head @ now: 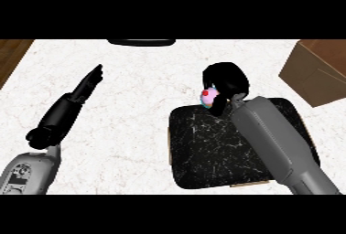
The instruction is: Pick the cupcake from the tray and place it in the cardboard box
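- Where the right hand (226,82) meets the far edge of the tray (202,151), its black fingers curl around the cupcake (210,97), of which only a pink side and a red top show at the hand's left.
- Cupcake: held in the right hand just past the tray's far edge, over the white marbled counter (135,114); whether it still touches the tray cannot be told.
- Tray: dark, speckled, square with rounded corners, lying on the counter; the grey right forearm (277,141) crosses the tray's right half on a diagonal.
- Cardboard box (316,71): brown, standing beyond and to the right of the tray, well apart from the cupcake and cut off by the view's right edge.
- Left hand (89,84): well to the left of the tray, fingers straight and together, pointing away from the robot, holding nothing, above the counter.
- Dark rounded object (141,42): at the counter's far edge, beyond and left of the tray, only partly in view.
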